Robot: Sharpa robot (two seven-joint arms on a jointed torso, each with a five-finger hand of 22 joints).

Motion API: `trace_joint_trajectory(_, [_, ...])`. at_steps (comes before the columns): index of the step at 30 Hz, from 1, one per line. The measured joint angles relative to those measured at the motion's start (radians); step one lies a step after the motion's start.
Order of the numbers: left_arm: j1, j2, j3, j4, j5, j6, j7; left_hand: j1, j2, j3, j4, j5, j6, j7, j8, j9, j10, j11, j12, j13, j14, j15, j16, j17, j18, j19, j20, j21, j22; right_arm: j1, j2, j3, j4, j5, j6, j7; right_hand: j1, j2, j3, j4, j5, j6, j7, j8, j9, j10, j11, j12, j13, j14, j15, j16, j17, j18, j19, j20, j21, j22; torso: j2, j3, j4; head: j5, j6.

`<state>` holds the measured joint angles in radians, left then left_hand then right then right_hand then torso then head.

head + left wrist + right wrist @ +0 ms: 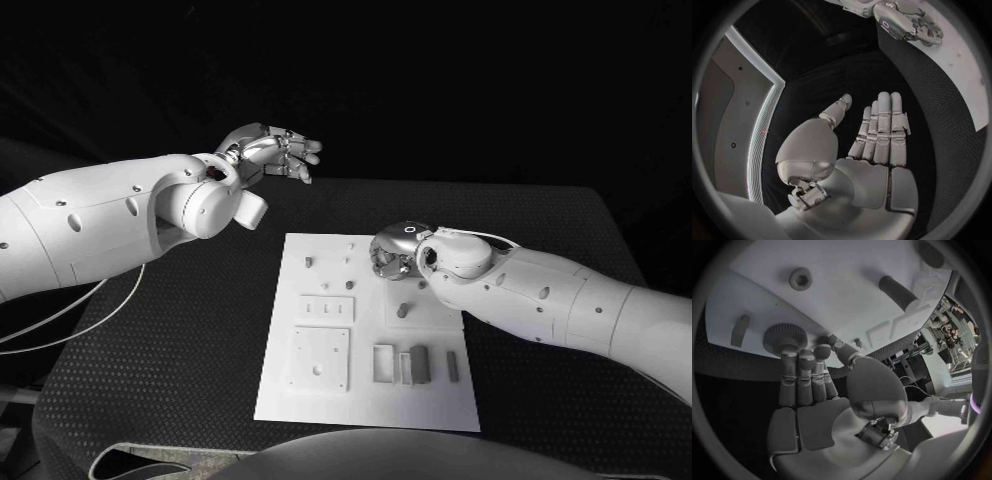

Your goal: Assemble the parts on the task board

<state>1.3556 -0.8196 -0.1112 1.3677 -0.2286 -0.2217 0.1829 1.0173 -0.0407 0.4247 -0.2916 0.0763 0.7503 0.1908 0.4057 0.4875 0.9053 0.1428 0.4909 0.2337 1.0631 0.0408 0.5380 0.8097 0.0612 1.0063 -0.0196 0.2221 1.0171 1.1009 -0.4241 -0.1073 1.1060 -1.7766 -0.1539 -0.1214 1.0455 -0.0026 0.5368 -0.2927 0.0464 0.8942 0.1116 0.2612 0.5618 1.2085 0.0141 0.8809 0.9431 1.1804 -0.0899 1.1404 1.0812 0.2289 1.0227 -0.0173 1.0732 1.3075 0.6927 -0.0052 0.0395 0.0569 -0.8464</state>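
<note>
The right hand is touching a ridged knob at the board's upper right, grip uncertain; small, rigid, best pinched around its rim. The left hand is hovering released, upper left.

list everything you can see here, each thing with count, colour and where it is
task board: one, white, middle of the black table.
table: one, black, under the board.
upright pegs: several, grey, standing in the board's far half; exact count unclear.
knurled round knob: one, grey, on the board at the right hand's fingertips.
flat bars and blocks: a few, grey, in the board's near right part.
left hand: silver, raised past the board's far left corner, fingers apart, holding nothing.
right hand: silver, over the board's far right part.
</note>
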Motion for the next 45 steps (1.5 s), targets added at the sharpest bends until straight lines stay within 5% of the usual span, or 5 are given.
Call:
trace_joint_trajectory(9, [0.0,-0.001,0.0,0.0,0.0,0.0,0.0,0.0,0.0,0.0,0.0,0.0,0.0,0.0,0.0,-0.001,0.0,0.0,0.0,0.0,0.0,0.0,0.0,0.0,0.0,0.0,0.0,0.0,0.0,-0.001,-0.002,-0.001,0.003,-0.005,-0.005,0.001,0.02,0.02,0.021,0.0,0.0,0.023,-0.017,0.015,0.008,0.003,-0.011,-0.006,0.001,-0.003,-0.007,0.0,0.003,0.0,-0.005,-0.002,0.004,0.0,0.0,-0.0002,0.0,0.0,-0.001])
trace_joint_trajectory(14, [0.0,-0.001,0.0,0.0,0.0,0.0,0.0,0.0,0.0,0.0,0.0,0.0,0.0,0.0,0.0,-0.001,0.0,0.0,0.0,0.001,0.0,0.0,0.0,0.0,0.0,0.0,0.0,0.0,0.0,-0.002,-0.003,-0.001,0.005,-0.009,-0.011,0.001,0.019,0.008,0.104,0.014,-0.004,0.029,-0.023,0.018,0.011,0.008,-0.016,-0.015,0.002,0.0,-0.014,0.0,0.003,0.0,-0.005,-0.002,0.004,0.0,0.0,-0.0003,-0.0004,0.0,0.0])
trace_joint_trajectory(26, [0.001,-0.003,0.0,0.0,0.0,0.0,0.0,0.0,0.0,0.0,0.0,0.0,0.0,0.0,0.0,-0.001,0.0,0.0,0.0,0.001,0.0,0.0,0.0,0.0,0.0,0.0,0.0,0.0,0.0,-0.001,-0.015,-0.002,0.033,-0.026,-0.032,-0.003,0.0,-0.011,0.123,0.012,-0.004,0.031,-0.024,0.019,0.026,0.012,-0.02,-0.018,0.004,0.003,-0.017,0.0,0.003,0.002,-0.001,0.002,0.009,0.0,0.0,-0.0008,-0.0008,0.002,0.006])
trace_joint_trajectory(36, [0.001,-0.002,0.0,0.0,0.0,0.0,0.0,0.0,0.0,0.0,0.0,0.0,0.0,0.0,0.0,-0.001,0.0,0.0,0.0,0.001,0.0,0.0,0.0,0.0,-0.003,0.004,-0.004,0.0,0.0,0.025,-0.007,0.0,0.049,-0.047,-0.045,-0.014,-0.012,-0.023,0.131,0.015,-0.004,0.031,-0.024,0.019,0.027,0.016,-0.016,-0.018,0.006,0.003,-0.017,0.0,0.003,0.003,-0.001,0.002,0.009,0.0,0.0,-0.0008,0.0,0.002,0.013])
trace_joint_trajectory(45, [0.001,0.001,0.0,-0.001,0.0,0.001,0.0,0.0,0.0,-0.002,0.002,0.0,0.0,0.0,0.0,-0.002,0.0,0.0,0.0,0.001,0.0,0.0,0.0,0.0,-0.003,0.004,-0.004,0.0,0.0,0.034,0.054,0.0,-0.009,-0.067,-0.071,-0.024,-0.021,-0.032,0.134,0.018,-0.004,0.035,-0.022,0.019,0.028,0.016,-0.016,-0.022,0.006,0.004,-0.017,0.0,0.003,0.003,-0.001,0.002,0.009,0.0,0.0,-0.0014,0.0007,0.004,0.024])
